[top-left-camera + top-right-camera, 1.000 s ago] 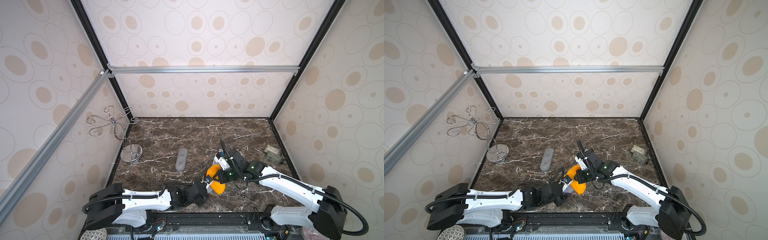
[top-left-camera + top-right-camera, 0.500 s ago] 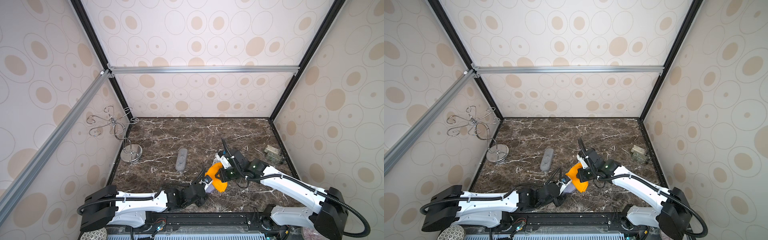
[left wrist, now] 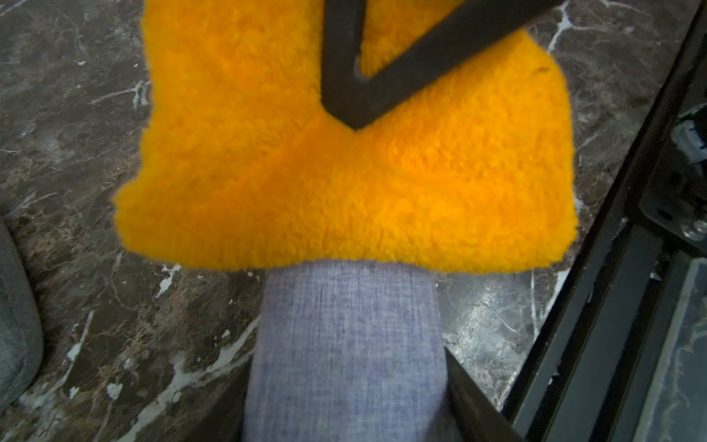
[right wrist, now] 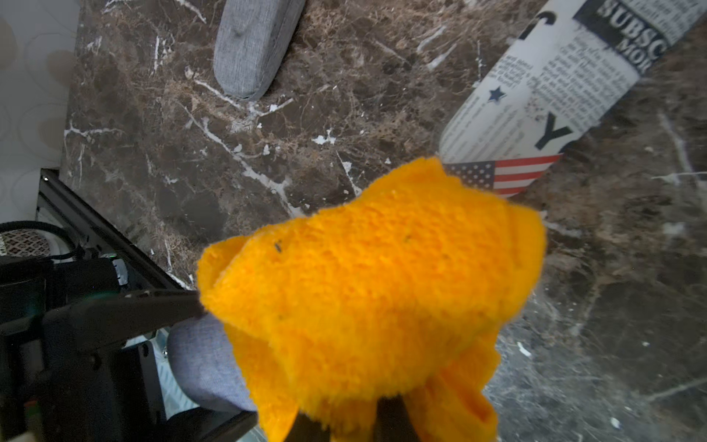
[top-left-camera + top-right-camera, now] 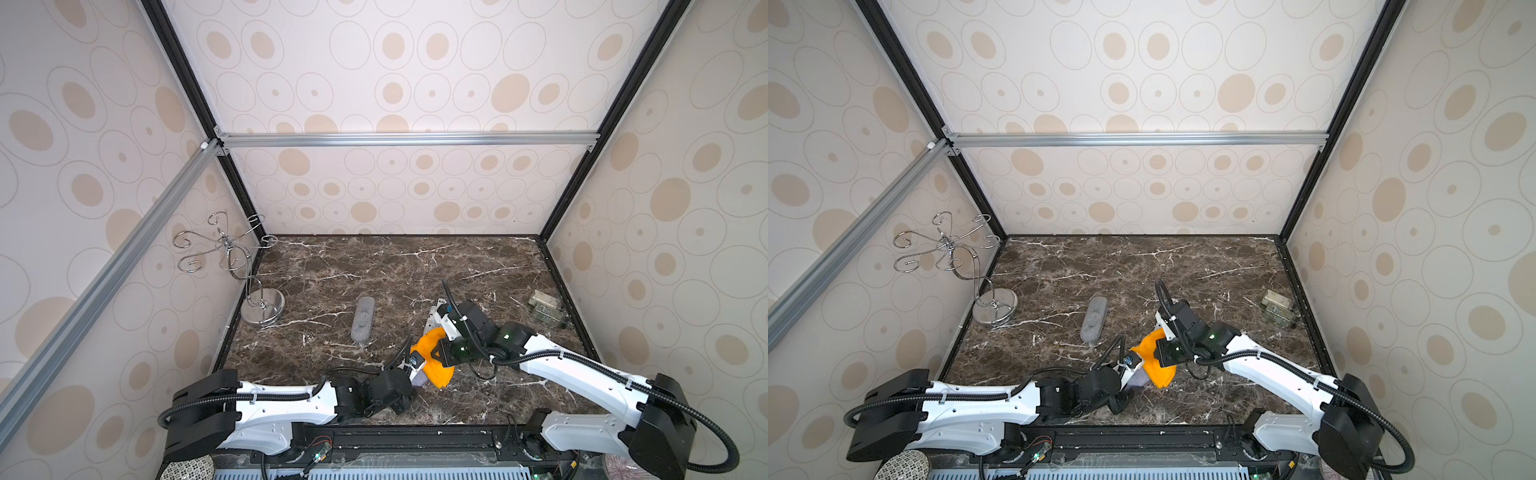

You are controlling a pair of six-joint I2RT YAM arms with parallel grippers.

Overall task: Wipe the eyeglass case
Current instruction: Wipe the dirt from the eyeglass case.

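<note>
The left pincer is clenched on the near end of the eyeglass case, a finger on each long side. The case points straight out ahead of it. Over the far end lies the orange cloth, pinched in the clamped right pincer, which meets the left one at an angle.

The case looks light and rigid under a woven lilac cover, so it should not slip. A grip across its narrow width, near one end, leaves the rest free for the soft, fluffy cloth.

Beyond the pincers on the dark marble tabletop lie a grey case and a newsprint case. A wire stand sits far off by the spotted walls.
</note>
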